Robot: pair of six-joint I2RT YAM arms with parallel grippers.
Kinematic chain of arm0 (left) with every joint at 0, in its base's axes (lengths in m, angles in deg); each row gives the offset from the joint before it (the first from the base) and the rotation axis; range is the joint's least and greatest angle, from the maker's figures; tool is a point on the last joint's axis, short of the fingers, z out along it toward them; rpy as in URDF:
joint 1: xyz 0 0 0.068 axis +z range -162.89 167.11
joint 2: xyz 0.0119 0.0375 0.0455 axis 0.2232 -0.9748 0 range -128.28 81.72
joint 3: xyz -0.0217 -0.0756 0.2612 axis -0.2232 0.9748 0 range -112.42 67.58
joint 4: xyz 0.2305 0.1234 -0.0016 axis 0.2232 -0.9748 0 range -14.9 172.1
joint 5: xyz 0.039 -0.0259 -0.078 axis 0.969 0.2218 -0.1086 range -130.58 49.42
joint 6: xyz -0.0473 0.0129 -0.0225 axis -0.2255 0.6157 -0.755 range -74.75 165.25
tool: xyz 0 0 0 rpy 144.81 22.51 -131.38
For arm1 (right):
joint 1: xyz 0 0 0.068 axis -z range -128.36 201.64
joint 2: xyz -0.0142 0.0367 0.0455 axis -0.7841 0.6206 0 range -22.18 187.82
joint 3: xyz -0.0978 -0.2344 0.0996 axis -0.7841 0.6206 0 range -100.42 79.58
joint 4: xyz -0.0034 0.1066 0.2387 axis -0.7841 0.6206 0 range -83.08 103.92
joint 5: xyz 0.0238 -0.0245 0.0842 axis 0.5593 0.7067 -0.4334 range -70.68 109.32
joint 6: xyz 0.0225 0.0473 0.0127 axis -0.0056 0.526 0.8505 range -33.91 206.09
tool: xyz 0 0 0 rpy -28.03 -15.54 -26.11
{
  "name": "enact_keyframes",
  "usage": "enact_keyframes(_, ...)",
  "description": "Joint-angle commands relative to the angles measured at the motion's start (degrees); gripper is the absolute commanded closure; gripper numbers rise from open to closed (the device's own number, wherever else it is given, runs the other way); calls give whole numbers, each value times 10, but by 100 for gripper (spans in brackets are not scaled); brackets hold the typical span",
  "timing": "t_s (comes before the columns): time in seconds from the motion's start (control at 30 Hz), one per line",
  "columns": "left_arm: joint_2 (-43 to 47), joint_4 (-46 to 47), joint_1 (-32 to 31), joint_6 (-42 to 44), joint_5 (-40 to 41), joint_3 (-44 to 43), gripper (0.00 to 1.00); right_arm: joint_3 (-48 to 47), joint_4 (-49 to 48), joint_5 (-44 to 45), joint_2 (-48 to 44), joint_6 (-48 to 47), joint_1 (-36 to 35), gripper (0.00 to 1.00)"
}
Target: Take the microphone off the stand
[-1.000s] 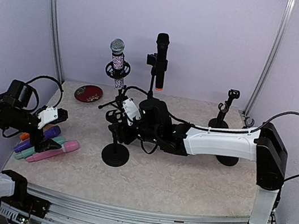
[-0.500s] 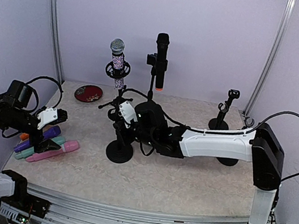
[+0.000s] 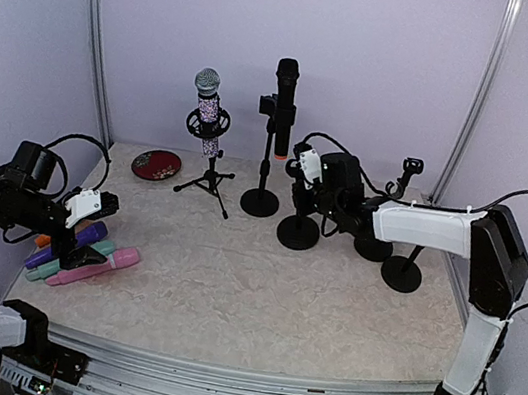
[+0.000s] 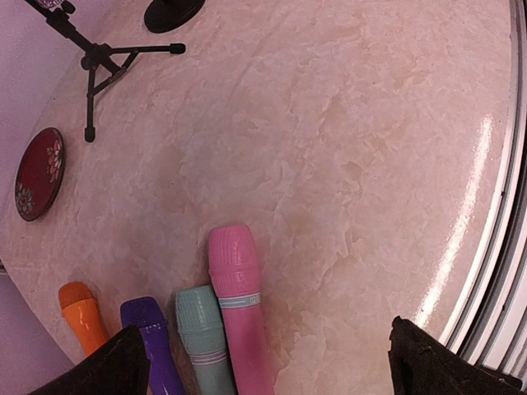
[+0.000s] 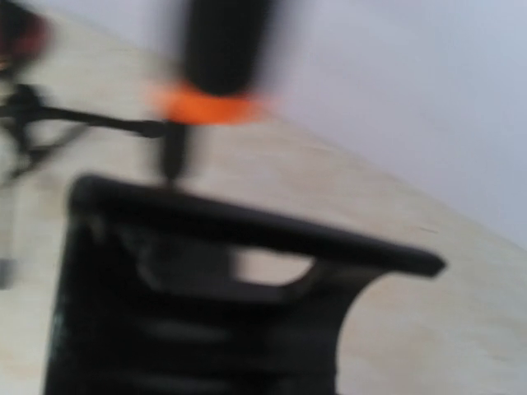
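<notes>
A black microphone [image 3: 283, 99] with an orange ring stands upright in its stand [image 3: 260, 202] at the back centre; it shows blurred in the right wrist view [image 5: 218, 49]. A sparkly microphone [image 3: 208, 107] sits in a tripod stand [image 3: 208, 183] to its left. My right gripper [image 3: 305, 172] is shut on the upper part of an empty black stand [image 3: 299, 232], just right of the black microphone's stand. My left gripper [image 3: 100, 206] is open and empty above loose microphones at the left: pink [image 4: 235, 288], teal [image 4: 202, 329], purple [image 4: 152, 337], orange [image 4: 82, 309].
A red dish [image 3: 156, 164] lies at the back left. Three more empty stands [image 3: 401, 273] [image 3: 373, 248] are at the right, behind my right arm. The tripod's legs [image 4: 99, 62] spread over the table near the dish. The enclosure walls close in the back and sides.
My right gripper has carried the empty stand from the table's centre-left back and to the right, beside the black microphone's stand. The left arm has not moved.
</notes>
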State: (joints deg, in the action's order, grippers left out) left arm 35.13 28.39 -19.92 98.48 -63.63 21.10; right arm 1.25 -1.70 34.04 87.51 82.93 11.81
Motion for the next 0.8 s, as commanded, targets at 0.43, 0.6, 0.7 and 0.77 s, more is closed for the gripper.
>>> enact_keyframes(0.43, -31, -1, 10, 9, 6, -38, 1, -137, 13, 98, 98, -10, 130, 99)
enact_keyframes(0.6, -33, -2, 12, 11, 5, -39, 1, -148, 36, 102, 99, 32, 134, 31)
enact_keyframes(0.7, -32, -2, 12, 12, 3, -38, 1, -132, 29, 105, 74, 51, 134, 7)
enact_keyframes(0.77, -31, -3, 13, 11, 1, -38, 1, -114, 26, 96, 45, 60, 135, 2)
